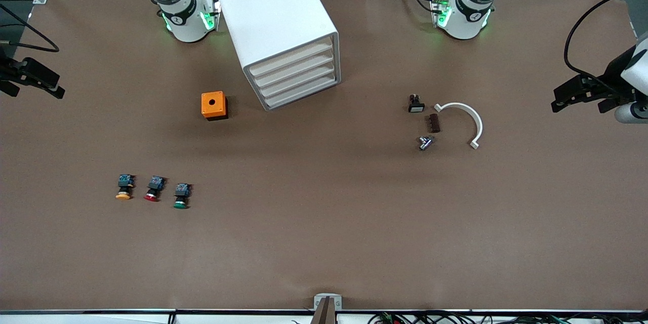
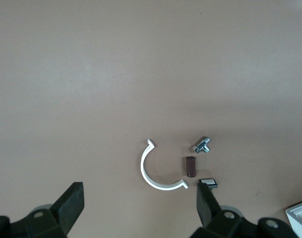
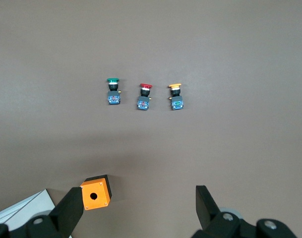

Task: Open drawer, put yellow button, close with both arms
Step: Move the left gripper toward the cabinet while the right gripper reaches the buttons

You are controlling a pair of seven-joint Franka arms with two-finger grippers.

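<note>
The white cabinet point(image 1: 276, 15) stands between the two arm bases. Its top drawer point(image 1: 292, 59) is shut, like the three below it. The yellow button point(image 1: 124, 188) lies on the table toward the right arm's end, in a row with a red button point(image 1: 153, 188) and a green button point(image 1: 181, 196). The right wrist view shows it too point(image 3: 176, 95). My right gripper point(image 1: 33, 92) hangs open and empty high over the table's edge at the right arm's end point(image 3: 138, 206). My left gripper point(image 1: 579, 106) hangs open and empty over the left arm's end point(image 2: 140, 203).
An orange box point(image 1: 213, 105) with a round hole sits beside the cabinet, toward the right arm's end. Toward the left arm's end lie a white C-shaped clamp point(image 1: 463, 121), a brown block point(image 1: 434, 123), a metal part point(image 1: 424, 143) and a small black switch point(image 1: 415, 104).
</note>
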